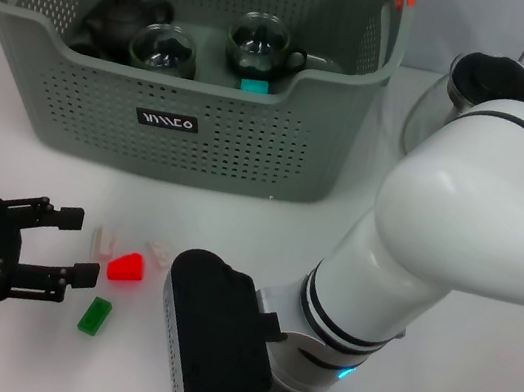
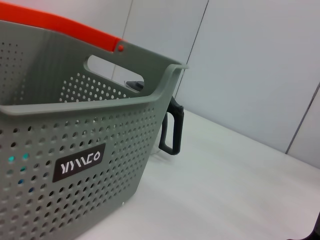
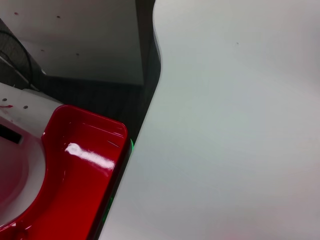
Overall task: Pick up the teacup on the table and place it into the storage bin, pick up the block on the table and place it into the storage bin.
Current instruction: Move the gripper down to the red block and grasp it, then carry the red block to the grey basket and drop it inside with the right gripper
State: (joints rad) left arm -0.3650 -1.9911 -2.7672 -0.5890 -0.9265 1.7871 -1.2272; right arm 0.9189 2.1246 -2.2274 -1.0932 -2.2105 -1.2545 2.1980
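Step in hand: judging by the layout, the block pickup was under way, since two cups already sat in the bin.
Right arm: the bulky white arm filled the lower right of the head view; its hand could not be made out, so whether it was open or closed could not be told.
Left hand: the black left hand (image 1: 61, 244) lay at the lower left, fingers spread wide and holding nothing, just beside the blocks.
Blocks: a green rectangular block (image 1: 96, 316) lay lowest on the white counter (image 1: 267, 227), a red wedge-shaped block (image 1: 126, 266) above it, with small pale blocks (image 1: 104, 240) alongside.
Storage bin: the grey-green perforated plastic storage bin (image 1: 193, 128) stood across the upper left.
Bin contents: two clear glass teacups (image 1: 163, 48), a black teapot (image 1: 121, 17), a small teal block (image 1: 254, 85).
Next move: probably lifting a block, then carrying it over the bin's front wall.
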